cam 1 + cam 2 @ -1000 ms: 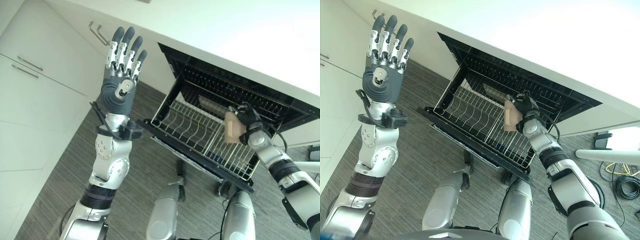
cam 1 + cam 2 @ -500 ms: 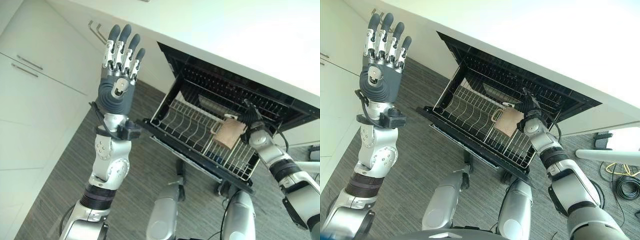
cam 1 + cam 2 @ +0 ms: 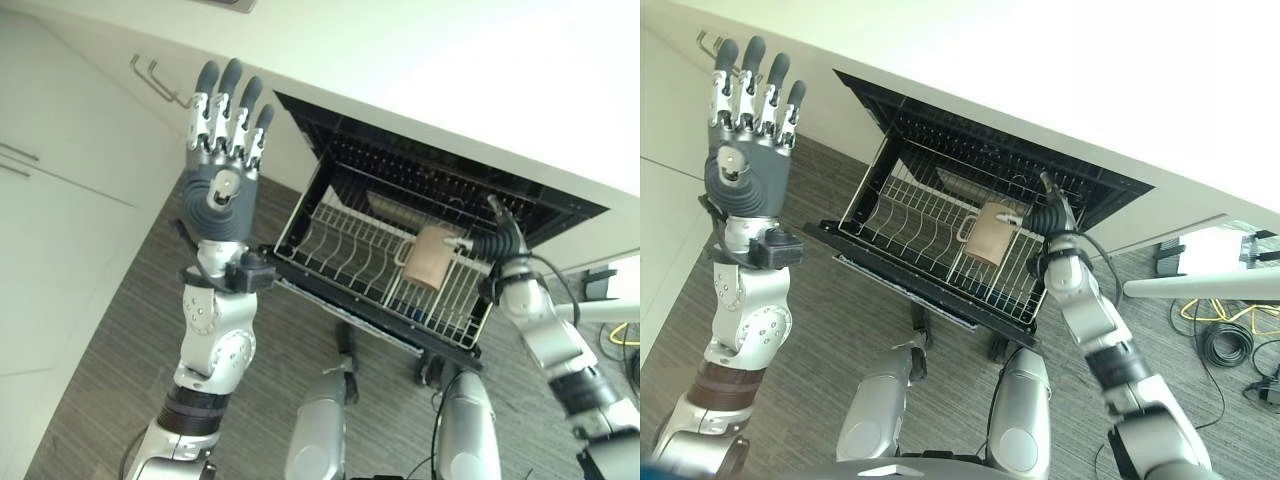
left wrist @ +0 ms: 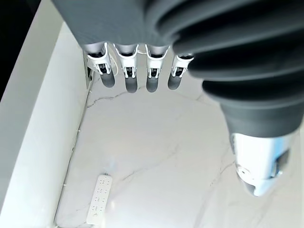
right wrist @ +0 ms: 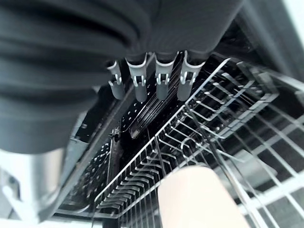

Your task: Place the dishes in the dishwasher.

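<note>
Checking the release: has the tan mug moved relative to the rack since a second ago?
Yes. The tan mug went from the right robot hand to lying in the wire rack.

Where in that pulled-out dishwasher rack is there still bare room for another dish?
The tan mug lies on its side at the rack's right end, beside the right hand, so that end is crowded. From the mug leftward to the rack's left wall, the rows of wire tines stand bare. The left hand is raised well clear.
</note>
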Tool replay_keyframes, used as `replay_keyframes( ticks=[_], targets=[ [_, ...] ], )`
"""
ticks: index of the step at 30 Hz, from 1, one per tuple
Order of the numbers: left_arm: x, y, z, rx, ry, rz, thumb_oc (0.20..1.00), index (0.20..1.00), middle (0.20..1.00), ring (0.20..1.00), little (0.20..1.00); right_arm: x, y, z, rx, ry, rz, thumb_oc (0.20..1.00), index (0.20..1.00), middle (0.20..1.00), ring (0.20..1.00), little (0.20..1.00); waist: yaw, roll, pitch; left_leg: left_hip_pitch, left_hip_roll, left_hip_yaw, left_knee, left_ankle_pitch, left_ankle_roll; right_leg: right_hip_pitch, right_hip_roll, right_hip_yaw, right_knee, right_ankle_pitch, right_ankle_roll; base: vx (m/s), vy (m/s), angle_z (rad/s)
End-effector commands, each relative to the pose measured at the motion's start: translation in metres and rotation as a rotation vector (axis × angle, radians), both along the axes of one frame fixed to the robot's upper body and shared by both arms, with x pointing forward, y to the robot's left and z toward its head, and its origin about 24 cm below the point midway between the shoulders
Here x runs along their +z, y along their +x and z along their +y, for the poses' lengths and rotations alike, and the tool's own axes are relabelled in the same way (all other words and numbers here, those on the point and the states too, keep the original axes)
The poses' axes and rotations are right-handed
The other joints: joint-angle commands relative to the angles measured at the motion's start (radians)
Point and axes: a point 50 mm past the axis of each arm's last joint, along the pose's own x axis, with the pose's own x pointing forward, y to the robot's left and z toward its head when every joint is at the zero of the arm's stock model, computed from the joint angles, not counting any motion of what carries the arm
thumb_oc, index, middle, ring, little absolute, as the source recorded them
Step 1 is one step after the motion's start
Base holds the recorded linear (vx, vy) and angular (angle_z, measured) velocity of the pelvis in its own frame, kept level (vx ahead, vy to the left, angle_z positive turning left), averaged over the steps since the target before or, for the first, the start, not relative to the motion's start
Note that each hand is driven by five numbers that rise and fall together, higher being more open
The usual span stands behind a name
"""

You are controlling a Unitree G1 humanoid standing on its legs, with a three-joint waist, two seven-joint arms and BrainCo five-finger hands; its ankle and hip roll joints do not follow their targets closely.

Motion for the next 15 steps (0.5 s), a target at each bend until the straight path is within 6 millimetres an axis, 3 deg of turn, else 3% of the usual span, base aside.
replay_keyframes(
  ticks=[1, 11, 15],
  targets=[
    [0.025, -0.023, 0.008, 0.036, 0.02, -0.184, 1.0, 1.0, 1.0, 1.0, 1.0, 0.033, 0.007, 0.012, 0.097, 0.045, -0.114, 1.0, 1.0, 1.0, 1.0, 1.0, 0.001, -0.047, 0.024, 0.028, 0.008, 0.017, 0.126, -0.231, -0.002, 0.162, -0.001, 0.054, -0.328, 0.157, 0.161, 0.01, 0.025, -0.05],
    [0.002, -0.033, 0.03, 0.14, 0.043, -0.081, 1.0, 1.0, 1.0, 1.0, 1.0, 0.012, -0.027, -0.005, 0.16, 0.155, -0.026, 1.0, 1.0, 1.0, 1.0, 1.0, -0.024, -0.068, -0.013, 0.085, 0.017, 0.048, 0.126, -0.241, 0.002, 0.21, 0.004, 0.059, -0.328, 0.156, 0.167, 0.02, 0.006, -0.09],
    [-0.016, -0.047, 0.049, 0.232, 0.05, -0.01, 1.0, 1.0, 1.0, 1.0, 1.0, 0.006, -0.055, -0.019, 0.154, 0.171, -0.03, 1.0, 1.0, 1.0, 1.0, 1.0, -0.036, -0.081, -0.045, 0.125, 0.016, 0.07, 0.126, -0.249, 0.008, 0.251, 0.006, 0.055, -0.328, 0.15, 0.172, 0.05, 0.063, -0.06]
  ],
)
